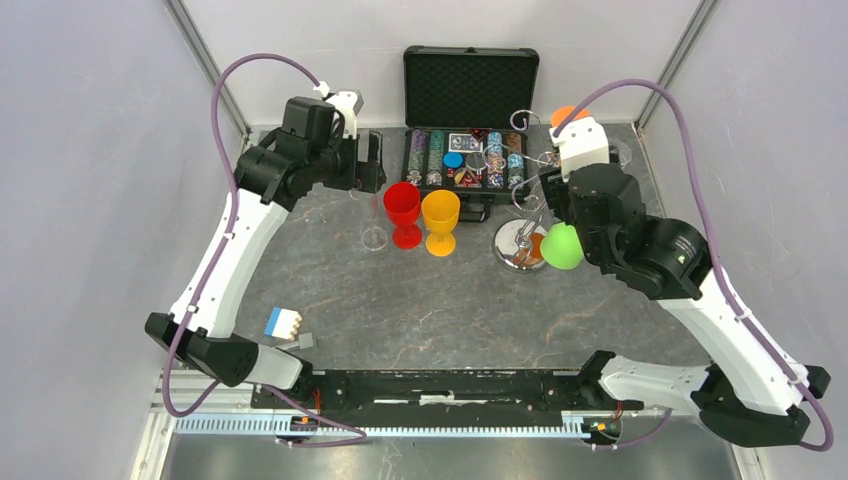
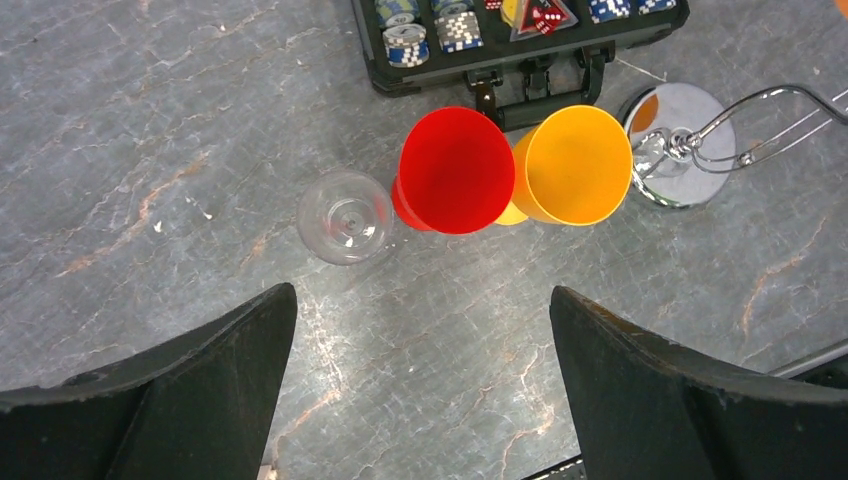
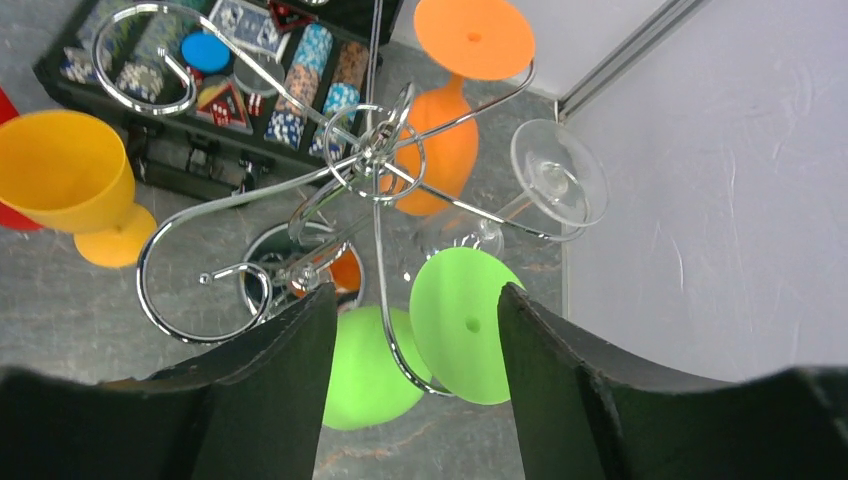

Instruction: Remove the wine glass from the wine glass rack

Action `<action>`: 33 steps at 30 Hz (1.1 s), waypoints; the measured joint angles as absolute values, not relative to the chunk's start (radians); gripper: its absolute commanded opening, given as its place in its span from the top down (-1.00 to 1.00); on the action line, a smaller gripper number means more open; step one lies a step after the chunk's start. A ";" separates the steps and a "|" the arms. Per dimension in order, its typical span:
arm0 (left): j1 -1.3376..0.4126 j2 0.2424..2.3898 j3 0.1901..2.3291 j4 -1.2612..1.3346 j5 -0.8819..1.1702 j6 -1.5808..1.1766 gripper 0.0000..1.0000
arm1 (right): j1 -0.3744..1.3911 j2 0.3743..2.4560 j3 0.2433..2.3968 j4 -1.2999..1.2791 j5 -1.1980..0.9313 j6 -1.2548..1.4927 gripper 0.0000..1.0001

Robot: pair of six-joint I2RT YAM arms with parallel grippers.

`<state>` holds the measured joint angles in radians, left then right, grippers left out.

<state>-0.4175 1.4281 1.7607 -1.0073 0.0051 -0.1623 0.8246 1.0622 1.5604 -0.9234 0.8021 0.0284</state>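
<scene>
The silver wire wine glass rack (image 1: pixel 524 205) stands on its shiny round base (image 3: pixel 262 262) right of the table's middle. A green wine glass (image 1: pixel 562 246) hangs upside down from one hook. Its foot (image 3: pixel 465 325) and bowl (image 3: pixel 365 380) lie just beyond the fingertips of my right gripper (image 3: pixel 415 340), which is part open. An orange glass (image 3: pixel 450 130) and a clear glass (image 3: pixel 555 180) hang from other hooks. My left gripper (image 2: pixel 420 330) is open and empty, above the table near the standing glasses.
A red glass (image 1: pixel 403 213), a yellow glass (image 1: pixel 440 222) and a clear glass (image 1: pixel 374 235) stand on the table left of the rack. An open black case of poker chips (image 1: pixel 470 130) sits behind. A small block (image 1: pixel 283 322) lies near the front left.
</scene>
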 measured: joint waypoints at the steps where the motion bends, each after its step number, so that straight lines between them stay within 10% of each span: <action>1: -0.418 1.425 1.750 -1.001 0.012 -0.162 -1.00 | 0.825 1.074 1.570 -0.945 0.801 0.027 -0.34; 33: -0.418 1.343 1.572 -0.944 0.055 -0.162 -1.00 | 0.825 1.179 1.602 -1.112 0.901 0.018 0.20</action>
<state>-0.4175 1.3434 1.5719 -0.9443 0.0551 -0.1623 0.8246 1.1786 1.6024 -1.1118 0.9012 0.0177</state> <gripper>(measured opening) 0.993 0.396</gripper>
